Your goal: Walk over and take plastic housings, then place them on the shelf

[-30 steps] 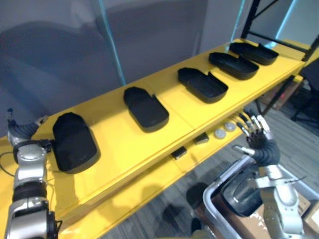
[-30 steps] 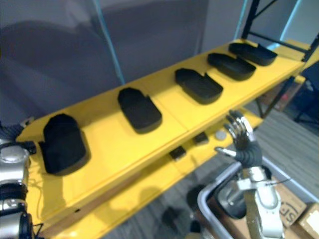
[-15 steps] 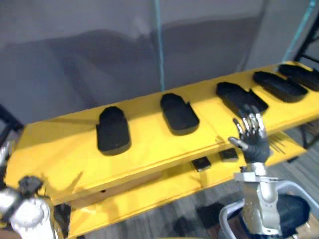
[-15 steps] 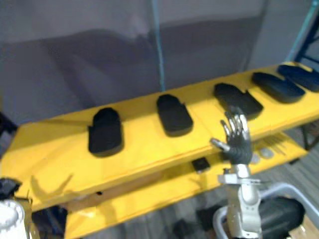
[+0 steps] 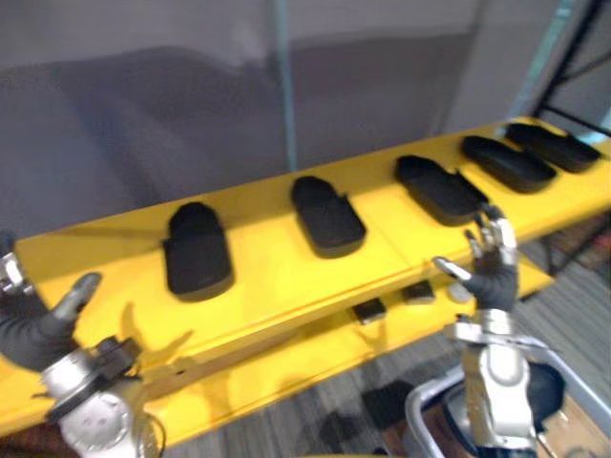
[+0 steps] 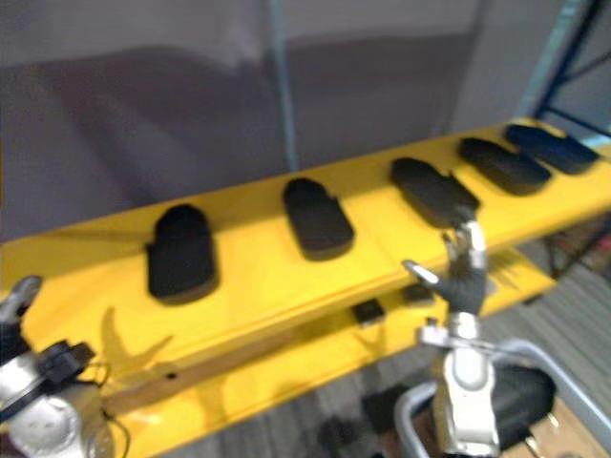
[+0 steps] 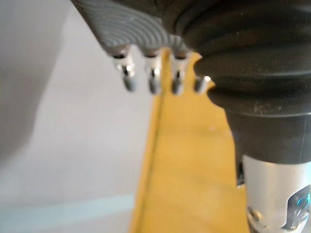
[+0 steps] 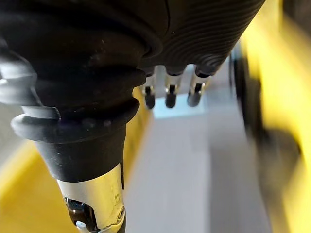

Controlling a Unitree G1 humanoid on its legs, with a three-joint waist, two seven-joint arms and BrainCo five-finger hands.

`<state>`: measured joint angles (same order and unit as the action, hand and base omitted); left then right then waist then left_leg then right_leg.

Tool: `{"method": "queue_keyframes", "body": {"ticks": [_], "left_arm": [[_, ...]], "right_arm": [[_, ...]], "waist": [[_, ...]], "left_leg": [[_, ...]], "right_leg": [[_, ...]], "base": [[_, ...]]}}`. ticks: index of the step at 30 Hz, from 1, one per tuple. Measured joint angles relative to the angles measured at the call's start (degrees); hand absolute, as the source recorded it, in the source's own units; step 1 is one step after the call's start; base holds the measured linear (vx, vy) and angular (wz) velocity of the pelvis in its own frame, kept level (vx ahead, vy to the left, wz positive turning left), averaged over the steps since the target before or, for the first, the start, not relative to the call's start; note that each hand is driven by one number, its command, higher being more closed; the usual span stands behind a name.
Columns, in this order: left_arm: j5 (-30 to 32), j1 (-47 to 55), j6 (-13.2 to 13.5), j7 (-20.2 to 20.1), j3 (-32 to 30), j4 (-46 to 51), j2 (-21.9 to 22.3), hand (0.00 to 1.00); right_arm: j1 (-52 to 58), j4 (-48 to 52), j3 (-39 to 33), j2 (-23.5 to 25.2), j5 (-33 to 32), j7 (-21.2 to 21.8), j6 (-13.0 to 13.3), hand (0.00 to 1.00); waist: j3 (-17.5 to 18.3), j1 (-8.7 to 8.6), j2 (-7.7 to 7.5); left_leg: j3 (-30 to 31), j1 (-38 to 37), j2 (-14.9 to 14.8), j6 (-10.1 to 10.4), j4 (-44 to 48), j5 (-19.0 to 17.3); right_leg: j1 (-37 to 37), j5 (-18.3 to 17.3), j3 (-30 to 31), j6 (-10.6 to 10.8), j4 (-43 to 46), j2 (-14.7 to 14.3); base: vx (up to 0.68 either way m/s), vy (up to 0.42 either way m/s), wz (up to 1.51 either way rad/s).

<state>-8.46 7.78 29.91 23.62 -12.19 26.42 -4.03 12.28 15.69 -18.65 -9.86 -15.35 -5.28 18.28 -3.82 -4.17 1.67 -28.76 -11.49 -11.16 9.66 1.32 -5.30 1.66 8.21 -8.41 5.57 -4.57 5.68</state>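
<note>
Five housings point(image 5: 327, 215) lie in a row on the shelf point(image 5: 258, 291). Both hands are relaxed and empty: the right hand point(image 5: 492, 267) is low before the shelf's front edge, the left hand point(image 5: 33, 329) raised by its end. Likely between placements; next, fetch another housing.

Both head eyes look down on one yellow shelf point(image 5: 258, 277) and its housings point(image 5: 327, 215). Wrist cameras hug the left hand point(image 7: 152, 80) and right hand point(image 8: 170, 94).
</note>
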Motion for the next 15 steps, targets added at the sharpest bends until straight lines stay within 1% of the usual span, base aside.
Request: {"method": "queue_keyframes", "body": {"ticks": [2, 3, 4, 5, 6, 7, 8, 9, 10, 11, 12, 14, 15], "left_arm": [[0.5, -4.5, -0.4, 2.9, 2.0, -2.5, 0.0, 0.0], [0.6, -5.9, -0.5, 3.2, 2.6, -3.2, 0.0, 0.0], [1.5, -8.4, -1.8, 4.7, 3.5, -3.9, -0.1, 0.0], [2.4, -9.6, -2.5, 5.3, 3.8, -4.1, -0.1, 0.0], [3.2, -11.3, -3.6, 6.0, 4.2, -4.1, 0.0, 0.0], [4.7, -12.2, -4.7, 6.8, 3.9, -3.8, -0.1, 0.0], [5.0, -12.3, -5.3, 7.2, 3.6, -3.4, -0.2, 0.0], [5.0, -11.7, -6.6, 7.9, 2.9, -2.2, -0.2, 0.0], [5.0, -9.7, -7.8, 8.7, 1.4, -0.3, -0.2, 0.0], [5.0, -8.3, -8.4, 8.9, 0.7, 0.9, -0.2, 0.0], [5.1, -4.6, -9.1, 8.7, -0.5, 3.4, -0.2, 0.0], [5.0, -1.7, -9.1, 8.1, -0.6, 5.1, -0.2, 0.0], [5.0, -0.5, -8.7, 7.3, -0.9, 5.7, -0.2, 0.0]], "right_arm": [[3.8, 3.4, -5.7, 0.0, -4.7, 0.5, 1.0, 0.0], [5.0, 3.9, -6.7, 0.1, -5.9, 0.6, 1.2, 0.0], [7.0, 4.5, -7.7, 0.6, -8.4, 2.6, 1.8, 0.0], [8.0, 4.9, -7.7, 0.9, -9.3, 3.7, 1.9, 0.0], [9.5, 5.9, -7.0, 1.9, -10.9, 6.1, 2.0, 0.0], [9.8, 6.5, -5.7, 2.8, -11.1, 8.3, 2.0, 0.0], [9.4, 6.4, -4.5, 2.9, -11.1, 9.4, 2.0, 0.0], [7.9, 6.4, -1.6, 2.8, -11.1, 11.5, 2.0, 0.0], [5.1, 6.2, 1.5, 2.4, -11.1, 13.7, 2.0, 0.0], [3.5, 6.2, 2.9, 2.0, -11.0, 14.3, 1.9, 0.0], [-0.9, 5.5, 6.3, 0.4, -10.8, 14.7, 1.5, 0.0], [-4.2, 4.1, 8.1, -0.8, -10.7, 14.4, 1.1, 0.0], [-5.8, 2.7, 8.7, -0.8, -9.9, 13.7, 0.7, 0.0]], "waist": [[-0.7, -3.75, 0.28], [-0.8, -4.82, 0.26], [-1.1, -6.21, 0.28], [-1.2, -6.6, 0.3], [-1.5, -7.06, 0.53], [-1.7, -6.98, 0.62], [-2.2, -6.47, 0.45], [-3.6, -4.71, -0.03], [-5.0, -3.19, 0.18], [-5.4, -2.59, 0.47], [-6.2, -1.41, 1.46], [-6.3, -0.47, 2.78], [-6.3, 0.83, 2.95]], "left_leg": [[-4.3, -1.8, -0.6, 0.3, 1.5, -2.0], [-5.2, -2.2, -0.6, 0.3, 1.5, -2.1], [-6.4, -2.9, -0.5, 0.3, 1.4, -2.4], [-6.7, -3.3, -0.4, 0.3, 1.3, -2.5], [-7.4, -3.7, -0.4, 0.3, 1.5, -2.8], [-7.4, -3.3, -0.2, -0.2, 2.5, -3.1], [-6.1, -3.0, -0.2, -0.9, 4.0, -3.5], [-0.4, -1.8, -0.4, -2.9, 8.9, -4.6], [7.5, 0.9, -0.5, -5.8, 14.9, -6.4], [10.9, 2.4, -0.4, -6.8, 17.9, -7.3], [17.3, 5.7, -0.1, -6.9, 23.0, -9.6], [20.5, 6.7, 0.1, -6.6, 22.9, -11.7], [20.3, 6.6, 0.7, -5.5, 19.8, -12.6]], "right_leg": [[-0.7, 0.2, 3.9, 0.1, 0.0, -1.0], [-0.7, 0.3, 4.5, 0.1, 0.0, -1.1], [-0.8, 0.4, 5.7, 0.2, 0.0, -1.3], [-0.8, 0.4, 6.2, 0.2, 0.0, -1.5], [-1.0, 0.5, 7.1, 0.3, 0.0, -1.7], [-1.6, 0.5, 8.1, 0.3, 0.0, -1.7], [-1.8, 0.5, 9.1, 0.3, 0.0, -1.7], [-1.9, 0.6, 11.5, 0.0, 0.0, -1.6], [-2.3, 0.5, 13.7, 0.0, 0.0, -1.8], [-2.7, 0.5, 14.5, 0.0, 0.0, -1.9], [-3.7, 0.8, 15.4, -0.4, 0.0, -1.9], [-5.0, 1.6, 15.1, -0.7, 0.0, -2.2], [-6.5, 2.7, 14.6, 0.2, 0.0, -2.1]], "base": [[0.02, 0.021, -0.99], [0.01, 0.019, -0.68], [0.0, 0.017, -0.42], [-0.02, 0.025, -0.47], [-0.04, 0.021, -0.38], [-0.04, 0.013, -0.4], [-0.04, -0.005, -0.64], [-0.1, -0.03, -0.9], [-0.1, -0.027, -0.95], [-0.17, 0.048, -0.82], [-0.11, 0.114, -0.49], [-0.12, 0.19, -0.13], [-0.1, 0.197, 0.26]]}}
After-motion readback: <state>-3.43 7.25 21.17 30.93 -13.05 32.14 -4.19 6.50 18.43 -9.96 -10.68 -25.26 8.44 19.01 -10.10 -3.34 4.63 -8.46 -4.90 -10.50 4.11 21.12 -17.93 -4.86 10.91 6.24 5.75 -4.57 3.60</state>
